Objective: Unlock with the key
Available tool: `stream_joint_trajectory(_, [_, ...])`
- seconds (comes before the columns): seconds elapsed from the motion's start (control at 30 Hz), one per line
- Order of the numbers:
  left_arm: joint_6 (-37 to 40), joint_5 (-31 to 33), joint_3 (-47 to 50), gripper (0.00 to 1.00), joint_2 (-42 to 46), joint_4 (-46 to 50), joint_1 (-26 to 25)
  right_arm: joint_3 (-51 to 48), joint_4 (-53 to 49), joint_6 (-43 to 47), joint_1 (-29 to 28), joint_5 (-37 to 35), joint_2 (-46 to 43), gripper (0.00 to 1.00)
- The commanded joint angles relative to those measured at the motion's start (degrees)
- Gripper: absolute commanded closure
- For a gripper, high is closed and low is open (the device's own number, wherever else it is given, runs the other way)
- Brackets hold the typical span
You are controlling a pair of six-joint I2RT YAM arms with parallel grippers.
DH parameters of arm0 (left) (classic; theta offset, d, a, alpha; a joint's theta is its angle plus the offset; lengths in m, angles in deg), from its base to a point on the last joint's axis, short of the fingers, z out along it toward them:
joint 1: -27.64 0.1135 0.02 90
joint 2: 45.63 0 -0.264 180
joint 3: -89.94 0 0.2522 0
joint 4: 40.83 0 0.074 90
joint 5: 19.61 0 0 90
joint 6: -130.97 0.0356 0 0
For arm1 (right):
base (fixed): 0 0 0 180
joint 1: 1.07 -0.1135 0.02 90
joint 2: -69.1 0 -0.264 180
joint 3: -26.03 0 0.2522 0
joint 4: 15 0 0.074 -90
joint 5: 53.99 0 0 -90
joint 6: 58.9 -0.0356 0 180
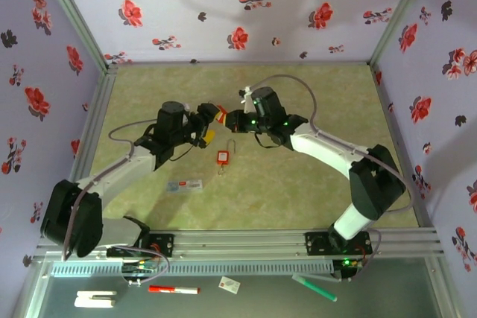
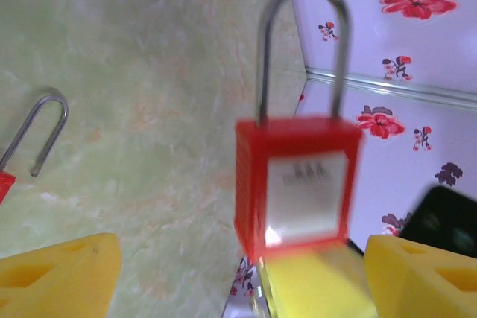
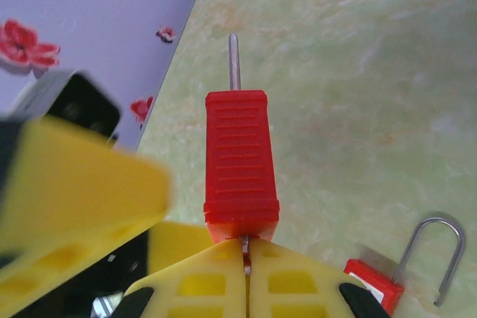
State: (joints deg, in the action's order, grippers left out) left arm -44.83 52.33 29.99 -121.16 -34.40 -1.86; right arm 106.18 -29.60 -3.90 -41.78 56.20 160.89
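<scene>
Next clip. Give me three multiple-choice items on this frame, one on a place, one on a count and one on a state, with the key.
1. Where is the loose padlock?
A. lying on the table
B. hanging on the back wall
C. on the left arm's base

2. How many red padlocks are there?
A. one
B. two
C. four

3. How does the left tool stand?
A. shut on the loose padlock
B. open
C. shut on nothing

Key:
1 A: the top view shows it flat on the table, just nearer the bases than the tools.
2 B: there is the held padlock, up between the arms, and the loose one.
3 B: the left wrist view shows its yellow fingers wide apart, one on each side of the held padlock.
</scene>
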Motion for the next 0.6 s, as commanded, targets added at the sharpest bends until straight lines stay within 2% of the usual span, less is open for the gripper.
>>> stream_joint_trajectory(0.0, [-2.1, 0.1, -1.5, 0.15, -0.8, -2.1, 0.7, 1.5, -4.1, 6.9, -0.9, -3.9, -1.4, 1.00])
stream_joint_trajectory(0.13, [-3.6, 0.8, -0.4, 0.16, -1.2, -4.1, 0.7, 1.4, -4.6, 8.2, -2.2, -5.1, -1.3, 1.00])
stream_joint_trajectory(0.4, [-4.4, 0.7, 0.1, 0.28, -2.1, -5.5, 0.2, 2.4, -4.7, 8.7, -3.2, -5.6, -0.4, 1.00])
stream_joint_trajectory(0.57, [-5.1, 0.1, 0.5, 0.32, -3.9, -7.3, -0.2, 2.5, -3.9, 8.2, -3.5, -4.9, -0.2, 1.00])
